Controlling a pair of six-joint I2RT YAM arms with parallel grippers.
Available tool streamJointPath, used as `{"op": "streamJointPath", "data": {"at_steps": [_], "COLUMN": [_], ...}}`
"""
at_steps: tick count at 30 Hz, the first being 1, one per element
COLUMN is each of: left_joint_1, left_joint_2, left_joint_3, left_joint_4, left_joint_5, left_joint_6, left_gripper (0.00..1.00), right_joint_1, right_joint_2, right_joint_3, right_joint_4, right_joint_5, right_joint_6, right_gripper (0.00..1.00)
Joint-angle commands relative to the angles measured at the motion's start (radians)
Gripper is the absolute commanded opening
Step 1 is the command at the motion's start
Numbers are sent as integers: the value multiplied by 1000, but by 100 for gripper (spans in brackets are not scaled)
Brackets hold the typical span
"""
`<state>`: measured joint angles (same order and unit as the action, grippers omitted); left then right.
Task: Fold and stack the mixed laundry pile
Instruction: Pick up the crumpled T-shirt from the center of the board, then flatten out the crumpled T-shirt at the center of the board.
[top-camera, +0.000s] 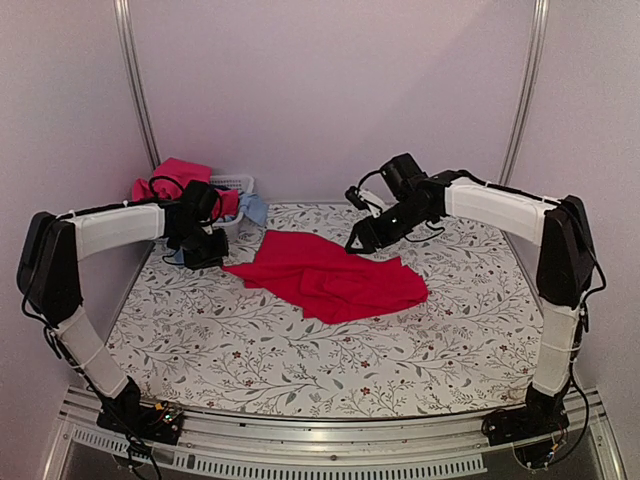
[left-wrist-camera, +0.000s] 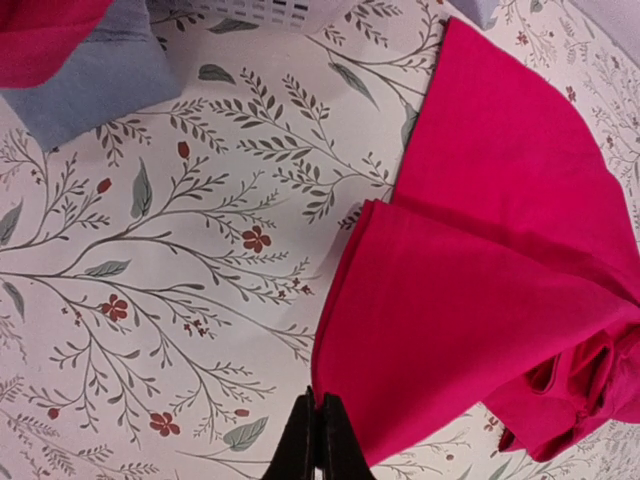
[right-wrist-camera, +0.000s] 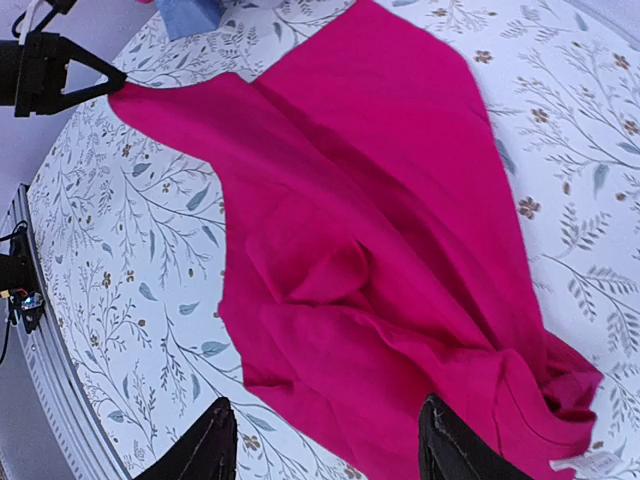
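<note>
A large red cloth (top-camera: 330, 275) lies spread and rumpled on the floral table; it also shows in the left wrist view (left-wrist-camera: 480, 300) and the right wrist view (right-wrist-camera: 380, 260). My left gripper (top-camera: 207, 252) is shut at the cloth's left corner. In the left wrist view its fingertips (left-wrist-camera: 320, 405) are pinched on the cloth's corner, with the cloth running up into them. My right gripper (top-camera: 360, 240) is open above the cloth's far edge; its fingers (right-wrist-camera: 205, 445) straddle the rumpled folds. More red-pink garments (top-camera: 175, 175) and a light blue cloth (top-camera: 255, 208) lie at the back left.
A white slatted basket (top-camera: 232, 185) stands at the back left against the wall, behind the left arm. The light blue cloth (left-wrist-camera: 90, 80) hangs beside it onto the table. A small white tag (right-wrist-camera: 585, 462) shows at the red cloth's corner.
</note>
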<state>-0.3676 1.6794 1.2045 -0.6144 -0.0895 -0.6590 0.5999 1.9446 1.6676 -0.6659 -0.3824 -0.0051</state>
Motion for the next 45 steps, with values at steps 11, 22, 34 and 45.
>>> {"op": "streamJointPath", "data": {"at_steps": [11, 22, 34, 45], "left_joint_1": [-17, 4, 56, 62], "left_joint_2": [-40, -60, -203, -236], "left_joint_3": [17, 10, -171, -278], "left_joint_4": [4, -27, -34, 10], "left_joint_5": [-2, -67, -65, -13], "left_joint_6": [-30, -8, -32, -52], "left_gripper": [0, 0, 0, 0], "right_joint_1": [167, 141, -136, -130], "right_joint_2": [398, 268, -364, -544], "right_joint_3": [320, 292, -458, -600], "right_joint_4": [-151, -167, -96, -123], "right_joint_5": [257, 328, 11, -56], "right_joint_6": [-11, 0, 31, 58], "right_gripper": [78, 0, 0, 77]}}
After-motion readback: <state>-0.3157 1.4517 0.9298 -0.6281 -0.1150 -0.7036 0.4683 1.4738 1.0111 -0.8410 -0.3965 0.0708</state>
